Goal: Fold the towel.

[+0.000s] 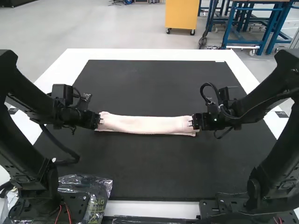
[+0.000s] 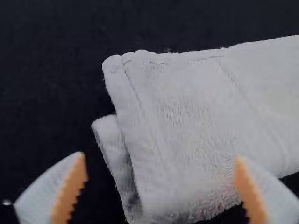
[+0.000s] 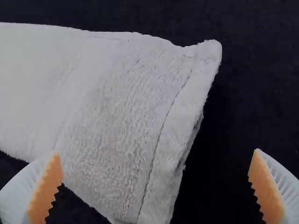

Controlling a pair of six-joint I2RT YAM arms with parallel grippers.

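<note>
Folding so far: lengthwise part looks done, judging by the long narrow strip w/ stacked layers; no crosswise fold in it.
To do: prob. bring the ends together, i.e. halve the strip once or more, then flatten.
Towel [image 1: 145, 124]: lying across the dark mat [image 1: 154, 84], approx. midway btwn the far & near edges of the counter [image 1: 149, 54], running left-right, parallel to the near edge.
L pincer [image 2: 160, 159]: at the towel's left end, fingers spread wide w/ cloth btwn; no grip.
R pincer [image 3: 156, 153]: at the right end, also spread, fingers well apart; nothing clamped.
Left end: lower layer juts out past the upper flap, so layers don't quite match.
Right end: stitched seam near the hem, slight gap btwn stacked edges.
Cloth: pale, soft terry-type pile, fuzzy at ends, smoother mid-strip; rounded corners.
Fingers: white, ribbed, w/ toothed orange pads [image 3: 46, 191].
Mat: matte, flat, dark.
</note>
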